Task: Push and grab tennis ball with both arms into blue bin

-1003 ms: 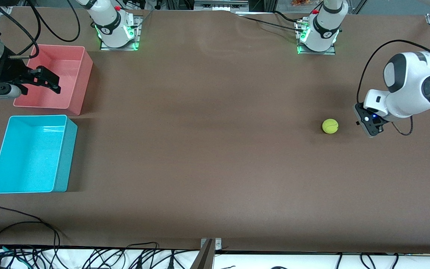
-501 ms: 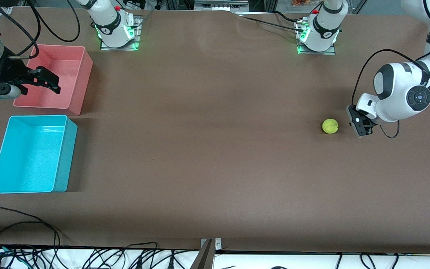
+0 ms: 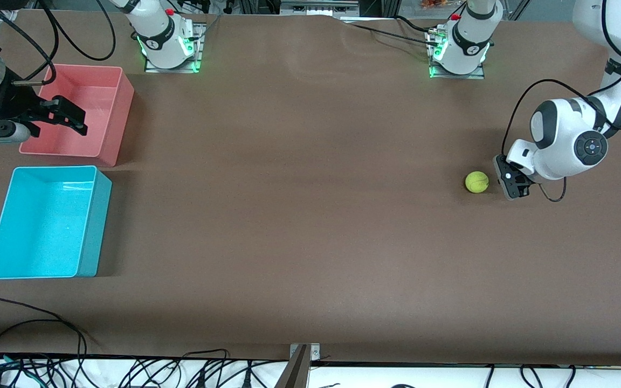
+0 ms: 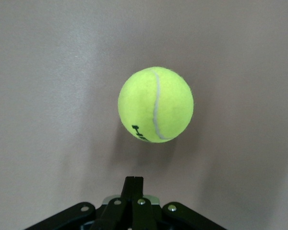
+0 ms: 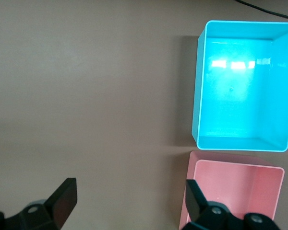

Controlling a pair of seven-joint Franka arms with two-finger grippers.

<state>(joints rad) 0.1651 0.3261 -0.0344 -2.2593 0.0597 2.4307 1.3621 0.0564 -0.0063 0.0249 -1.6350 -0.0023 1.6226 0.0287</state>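
Observation:
The tennis ball (image 3: 476,182), yellow-green with a curved seam, rests on the brown table toward the left arm's end. My left gripper (image 3: 508,186) is low beside it, shut with nothing in it. In the left wrist view the tennis ball (image 4: 155,104) lies a short gap ahead of the left gripper (image 4: 134,180), whose fingers are pressed together. The blue bin (image 3: 41,221) stands at the right arm's end. My right gripper (image 3: 83,122) waits open over the pink bin (image 3: 100,91). The right wrist view shows the right gripper (image 5: 129,201) spread wide above bare table, with the blue bin (image 5: 240,91) ahead.
The pink bin (image 5: 230,191) stands against the blue bin, farther from the front camera. Both arm bases (image 3: 169,43) line the table's edge farthest from the front camera. Black cables (image 3: 127,372) lie along the edge nearest the front camera. Open brown tabletop stretches between ball and bins.
The left arm has swung in toward the ball, narrowing the gap to it. The ball has not moved, and the right arm has stayed still.

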